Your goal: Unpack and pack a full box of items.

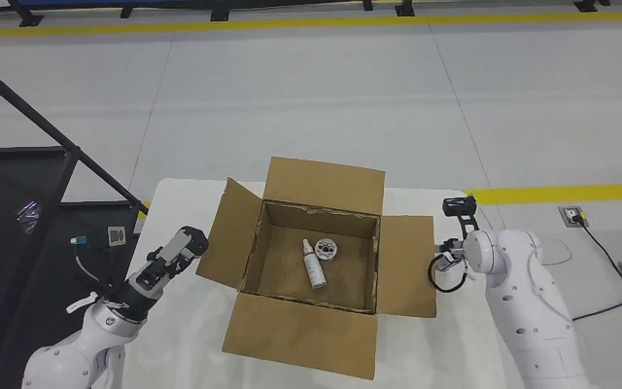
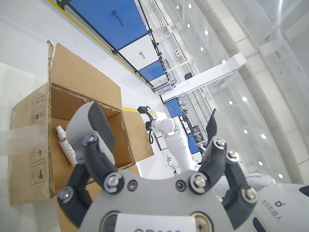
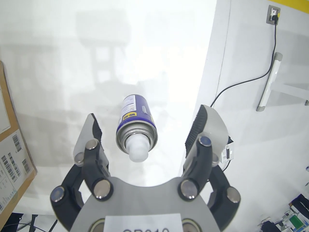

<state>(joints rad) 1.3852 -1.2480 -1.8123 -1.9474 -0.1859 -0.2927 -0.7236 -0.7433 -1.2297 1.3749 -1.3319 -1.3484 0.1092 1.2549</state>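
Broadly, the white table [image 1: 194, 199] carries one open cardboard box [image 1: 326, 183], its four flaps folded outward, with an arm stationed at either side.

Left gripper [image 2: 153, 108]: fingers spread wide and holding nothing, poised beside the box's left flap and aimed across the opening.

Right gripper [image 3: 147, 114]: fingers likewise apart, hanging over the bare table beyond the right flap. A blue spray can [image 3: 135, 121] stands upright on the table between them, nozzle up, and neither finger touches it. Whether the fingertips are level with the can or above it cannot be told.

Box contents: a white spray bottle [image 1: 313, 265] lying on its side on the floor, and a small round tin [image 1: 328, 251] just beside its cap end.

Step in hand, as a judgement: one item out and two in suggests the unpacking half, with the right arm at the can's resting place.

Next move: the right arm should rise straight off the can so as not to tip it. Then either arm must reach down past the box wall and grip the bottle across its narrow body.
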